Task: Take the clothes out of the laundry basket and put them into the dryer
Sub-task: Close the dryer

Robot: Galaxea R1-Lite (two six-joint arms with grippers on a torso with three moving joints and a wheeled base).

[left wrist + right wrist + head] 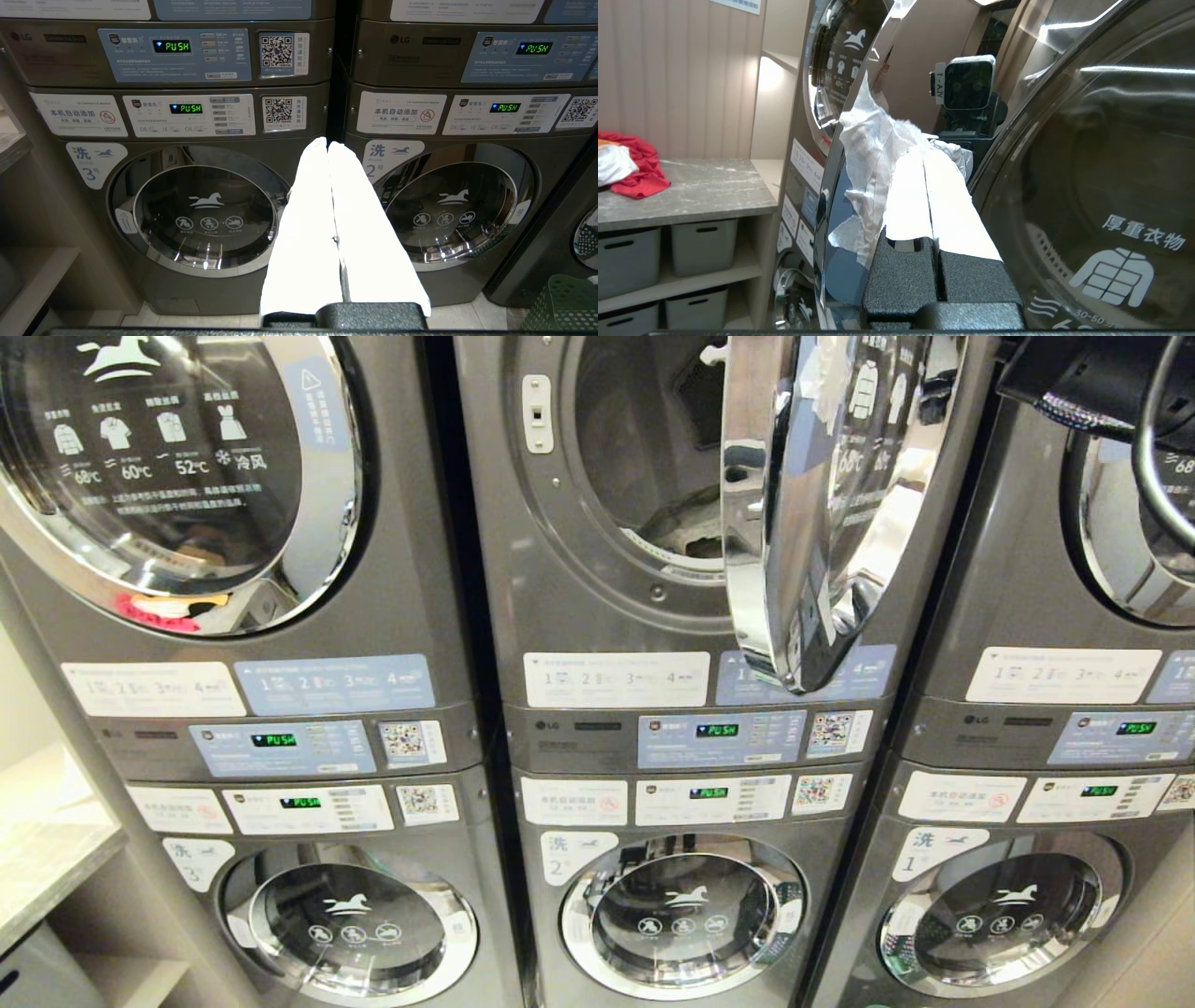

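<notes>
I'm looking at a beige slatted wall point(677, 74) at nine o'clock, light glaring on it; a grey marble counter point(691, 191) is sitting below, grey bins point(703, 245) filling its shelves.

bright indoor light glares off the chrome dryer door point(803, 513); white tool fingers point(308, 224) overexposed.
</notes>
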